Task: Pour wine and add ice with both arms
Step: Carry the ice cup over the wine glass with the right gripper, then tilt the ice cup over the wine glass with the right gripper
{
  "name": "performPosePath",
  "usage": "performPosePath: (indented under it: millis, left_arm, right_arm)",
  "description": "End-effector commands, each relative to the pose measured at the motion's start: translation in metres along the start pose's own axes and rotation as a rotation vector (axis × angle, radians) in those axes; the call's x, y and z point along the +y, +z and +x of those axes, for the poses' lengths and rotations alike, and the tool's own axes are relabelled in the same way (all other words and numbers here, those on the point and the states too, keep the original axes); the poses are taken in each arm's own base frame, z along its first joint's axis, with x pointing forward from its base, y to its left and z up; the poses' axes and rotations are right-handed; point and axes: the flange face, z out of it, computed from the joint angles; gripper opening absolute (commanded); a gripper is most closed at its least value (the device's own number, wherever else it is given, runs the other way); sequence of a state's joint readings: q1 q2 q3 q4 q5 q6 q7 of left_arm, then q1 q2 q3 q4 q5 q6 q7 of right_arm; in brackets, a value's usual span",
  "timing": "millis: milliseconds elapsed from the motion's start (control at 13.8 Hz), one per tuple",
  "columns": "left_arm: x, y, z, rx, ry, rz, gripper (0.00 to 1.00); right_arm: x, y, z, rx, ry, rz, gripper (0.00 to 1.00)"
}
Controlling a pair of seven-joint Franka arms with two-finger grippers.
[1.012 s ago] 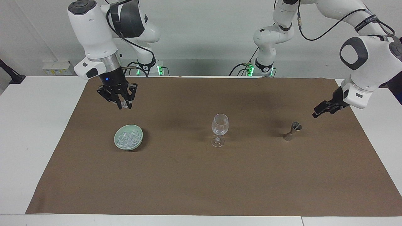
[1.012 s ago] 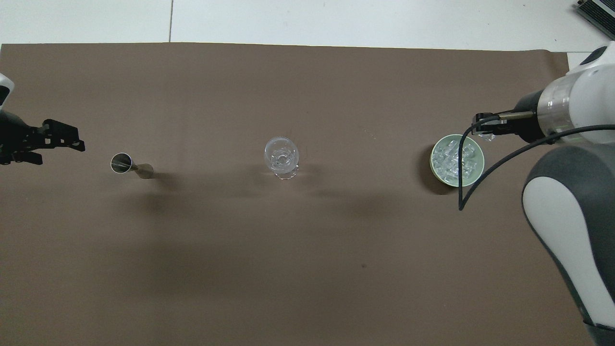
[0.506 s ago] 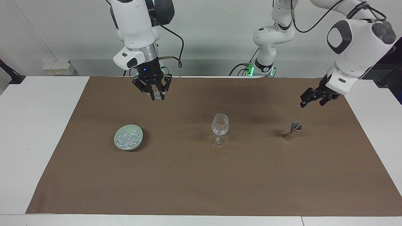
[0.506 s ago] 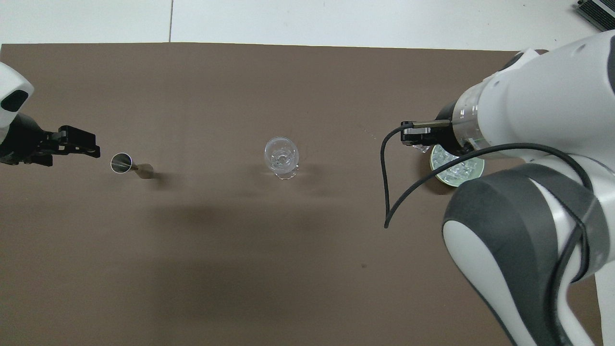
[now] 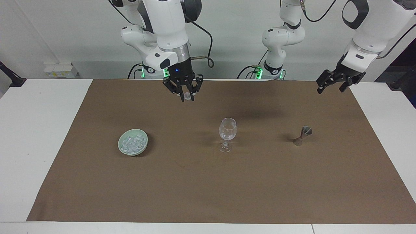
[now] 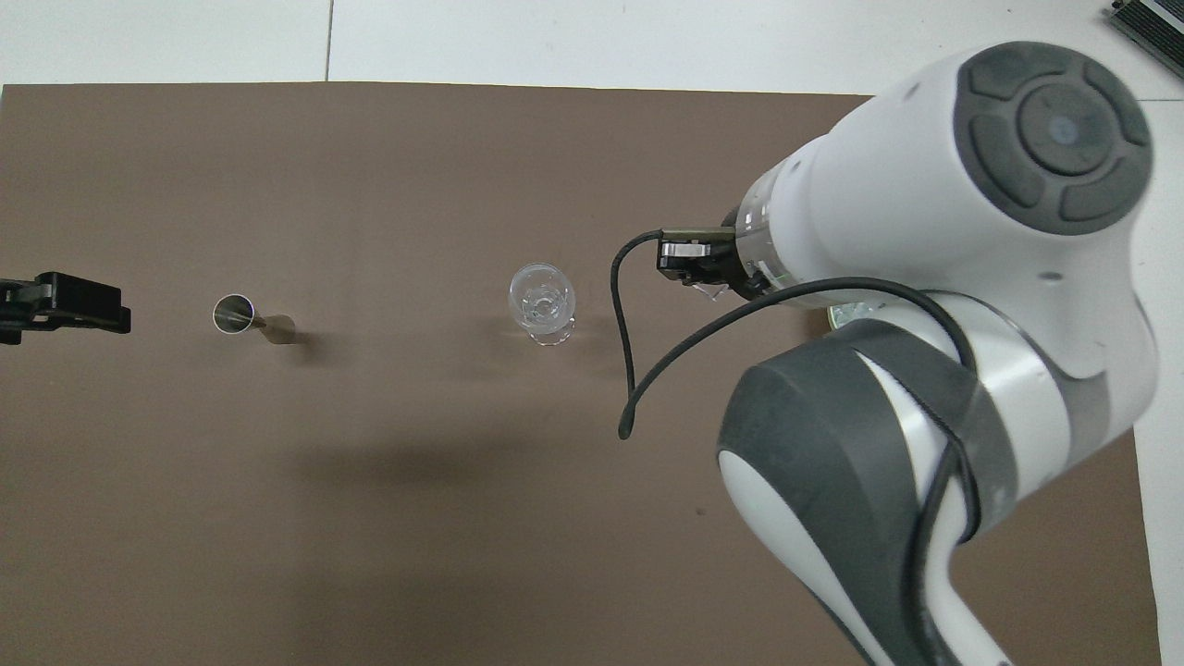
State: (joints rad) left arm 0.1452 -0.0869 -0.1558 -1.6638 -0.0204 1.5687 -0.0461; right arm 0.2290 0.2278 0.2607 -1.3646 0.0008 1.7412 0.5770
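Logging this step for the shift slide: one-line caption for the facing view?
Right hand carries an ice cube over the mat toward the wine glass.

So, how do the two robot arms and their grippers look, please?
Both arms are glossy white with rounded dark grey joint caps. The right arm has a silver wrist ring, a small green light and a looping black cable. The left arm carries black cables too. The right gripper and left gripper are black, skeletal claws.
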Motion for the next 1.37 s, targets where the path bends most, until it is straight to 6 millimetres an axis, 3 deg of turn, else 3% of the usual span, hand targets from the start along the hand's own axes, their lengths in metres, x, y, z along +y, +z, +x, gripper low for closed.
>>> performPosePath:
  millis: [0, 145, 434, 578, 1012, 1301]
  left_arm:
    - [0.009, -0.011, -0.011, -0.037, 0.034, 0.041, 1.00]
    - [0.013, -0.009, -0.011, -0.031, 0.038, 0.023, 1.00]
    - [0.016, -0.015, -0.012, -0.025, 0.040, -0.009, 1.00]
    - [0.016, -0.015, -0.011, -0.022, 0.045, -0.013, 1.00]
    - [0.018, -0.016, -0.012, -0.024, 0.030, -0.042, 1.00]
    - [0.000, -0.015, -0.011, -0.030, -0.005, -0.044, 1.00]
  right_arm:
    - [-0.035, 0.013, 0.013, -0.002, 0.050, 0.008, 0.00]
    - [-0.052, 0.027, 0.014, -0.010, 0.086, 0.018, 0.00]
    - [-0.064, 0.047, 0.021, -0.004, 0.084, 0.043, 0.00]
    - [-0.085, 0.069, 0.024, 0.001, 0.108, 0.064, 0.00]
    - [-0.111, 0.088, 0.023, 0.034, 0.148, 0.121, 0.00]
    - [-0.114, 0.105, 0.015, 0.021, 0.135, 0.086, 0.00]
